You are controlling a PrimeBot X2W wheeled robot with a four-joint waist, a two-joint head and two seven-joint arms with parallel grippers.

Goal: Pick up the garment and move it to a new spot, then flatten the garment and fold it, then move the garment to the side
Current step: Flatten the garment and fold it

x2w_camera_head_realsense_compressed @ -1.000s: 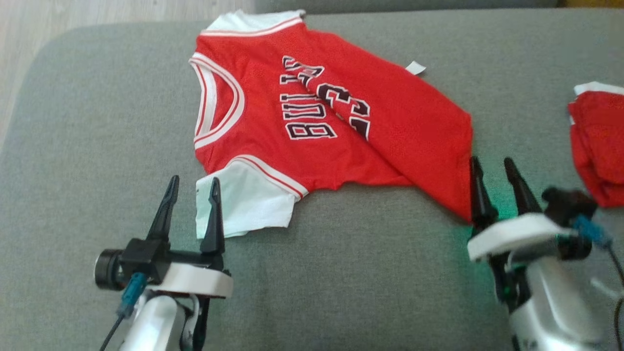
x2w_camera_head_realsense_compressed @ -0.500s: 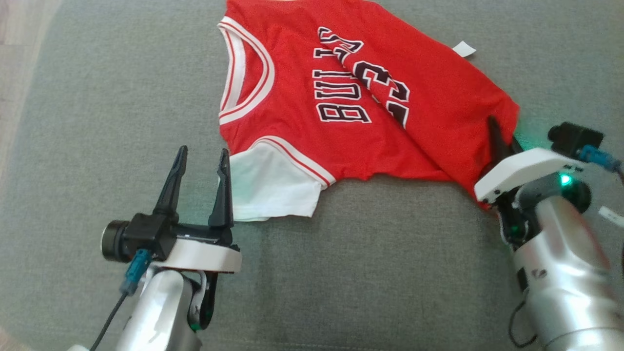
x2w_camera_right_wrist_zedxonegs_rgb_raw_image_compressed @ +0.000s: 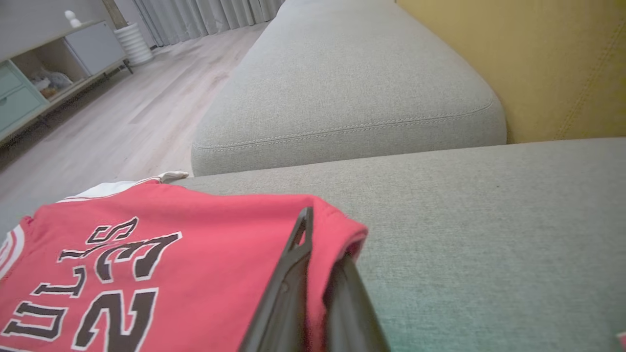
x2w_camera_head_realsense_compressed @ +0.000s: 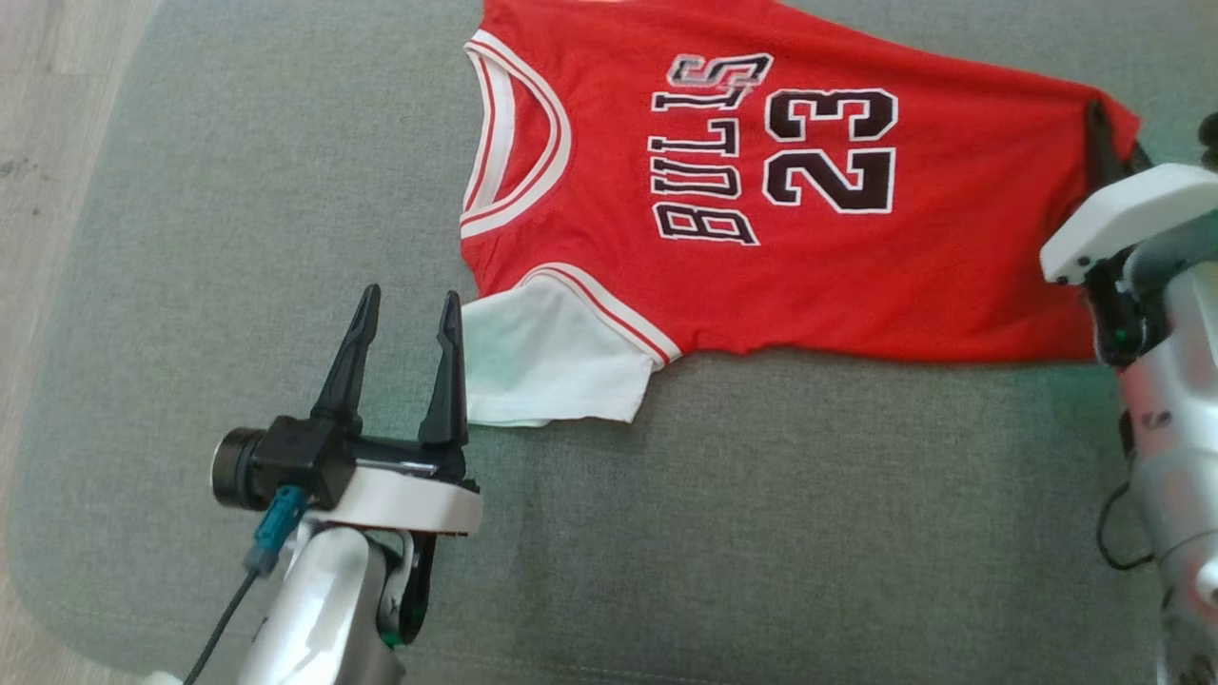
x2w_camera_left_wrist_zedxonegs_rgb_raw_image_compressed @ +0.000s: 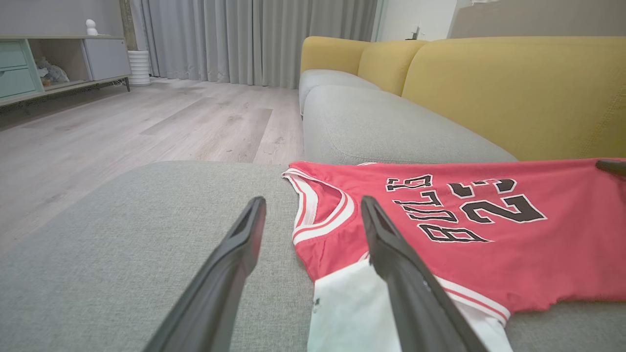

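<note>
The garment (x2w_camera_head_realsense_compressed: 780,238) is a red jersey with white sleeves, "BULLS" and "23" on its front, lying spread on the grey cushion (x2w_camera_head_realsense_compressed: 666,533). My right gripper (x2w_camera_head_realsense_compressed: 1109,143) is shut on the hem corner at the jersey's right end; the right wrist view shows the garment (x2w_camera_right_wrist_zedxonegs_rgb_raw_image_compressed: 171,254) pinched between the two fingers (x2w_camera_right_wrist_zedxonegs_rgb_raw_image_compressed: 293,274) of the right gripper (x2w_camera_right_wrist_zedxonegs_rgb_raw_image_compressed: 318,244). My left gripper (x2w_camera_head_realsense_compressed: 407,304) stands open just left of the white sleeve (x2w_camera_head_realsense_compressed: 552,357), nothing between its fingers. In the left wrist view the left gripper (x2w_camera_left_wrist_zedxonegs_rgb_raw_image_compressed: 313,205) frames the garment (x2w_camera_left_wrist_zedxonegs_rgb_raw_image_compressed: 464,230) neckline, its right finger over the sleeve.
A yellow backrest (x2w_camera_left_wrist_zedxonegs_rgb_raw_image_compressed: 513,88) runs behind the grey cushions. Wooden floor (x2w_camera_left_wrist_zedxonegs_rgb_raw_image_compressed: 122,132) lies beyond the cushion's left edge, with a cabinet (x2w_camera_left_wrist_zedxonegs_rgb_raw_image_compressed: 54,63) and curtains farther off. A second grey seat cushion (x2w_camera_right_wrist_zedxonegs_rgb_raw_image_compressed: 352,88) sits beyond the jersey.
The right gripper shut on the hem corner and drew it right and away, unfolding the jersey so "23" lies flat. The head camera shifted. The left gripper stayed open.
</note>
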